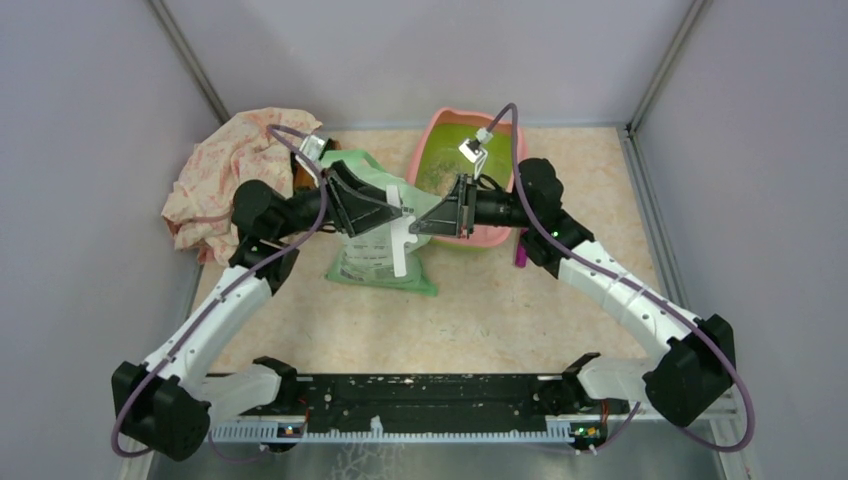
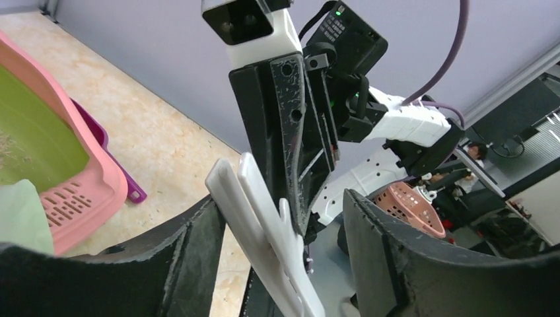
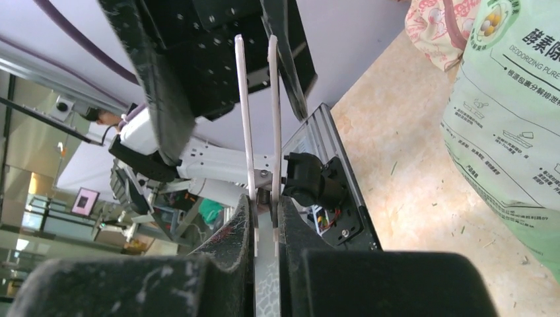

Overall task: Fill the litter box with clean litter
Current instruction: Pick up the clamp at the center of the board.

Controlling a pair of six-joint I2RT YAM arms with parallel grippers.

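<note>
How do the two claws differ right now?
The right gripper is shut on the clip; the left gripper stands open, a finger on either side of that clip. The right one reaches in from the litter box side, the left from the cloth side. Both are black and meet above the bag.

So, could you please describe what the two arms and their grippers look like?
The left arm and right arm both have white shells between black joints, each trailed by a purple cable. The left gripper and right gripper are black, wedge-shaped and scuffed; a green light glows on the right wrist.
</note>
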